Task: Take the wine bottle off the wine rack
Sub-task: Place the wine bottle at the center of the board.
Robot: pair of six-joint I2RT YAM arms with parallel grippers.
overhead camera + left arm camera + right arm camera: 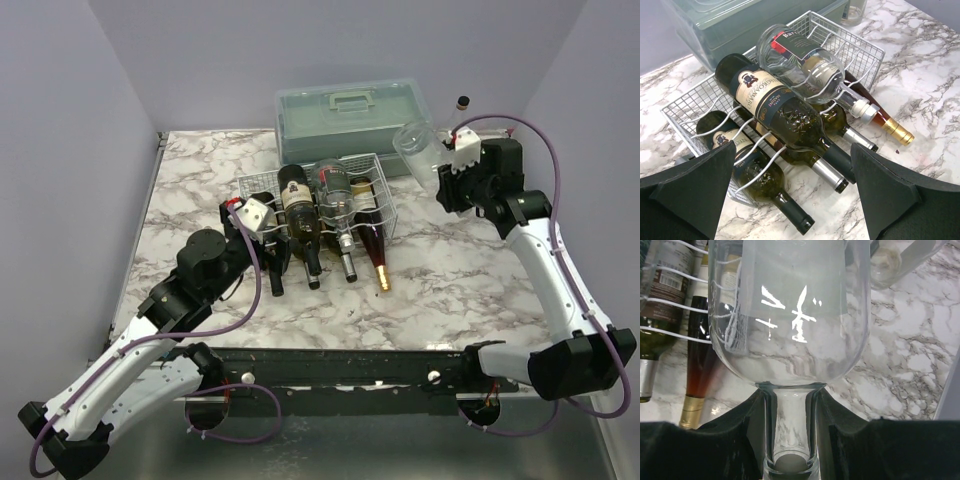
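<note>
My right fingers [727,440] are clenched on the neck of the clear wine bottle [413,143]. From the right wrist camera I see the neck pinched between the two black pads, with the empty glass body rising above them. The bottle is off the wine rack [386,203]. I hold it toward the far right corner of the worktop [450,290], just in front of the right end of the grey-green case [350,115], beside the rack's far right corner and apart from it.

My left fingers [690,195] are released and spread wide, with nothing between them. They sit at the rack's near left side, facing the bottle necks.

The rack stands near the middle of the worktop and carries several bottles lying with their necks toward the near edge. A dark green bottle [780,117] with a cream label and a labelled clear bottle [810,65] lie on top. Underneath, an amber bottle [890,125] with a gold foil neck pokes out on the right side.
</note>
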